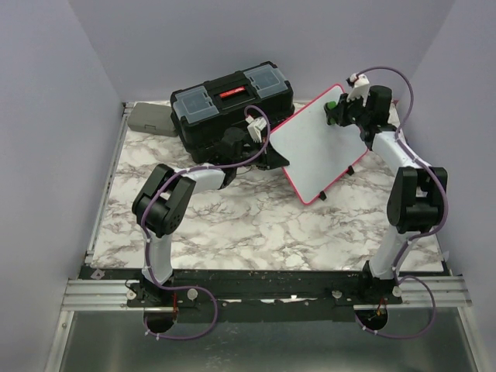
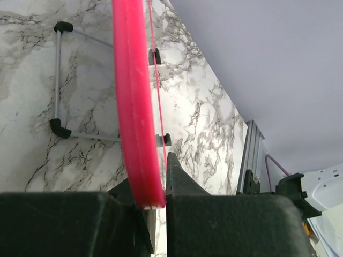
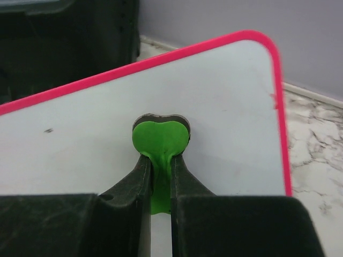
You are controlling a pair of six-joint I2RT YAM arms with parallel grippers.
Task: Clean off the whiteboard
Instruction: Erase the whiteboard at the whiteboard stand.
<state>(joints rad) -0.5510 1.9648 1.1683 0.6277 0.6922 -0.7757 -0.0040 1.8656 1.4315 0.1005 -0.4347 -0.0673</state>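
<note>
Pinching the green eraser (image 3: 161, 136) in my right gripper (image 3: 159, 166), I should press it flat on the whiteboard (image 3: 225, 101), propped tilted just right of the toolbox (image 1: 232, 105), while my left gripper (image 2: 154, 187) clamps its pink frame (image 2: 134, 107) steady.

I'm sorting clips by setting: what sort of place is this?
Probably a robot test booth, not a home: plain lavender walls close in a marble-patterned table, and a left arm and right arm are bolted to a metal rail at its near edge.
</note>
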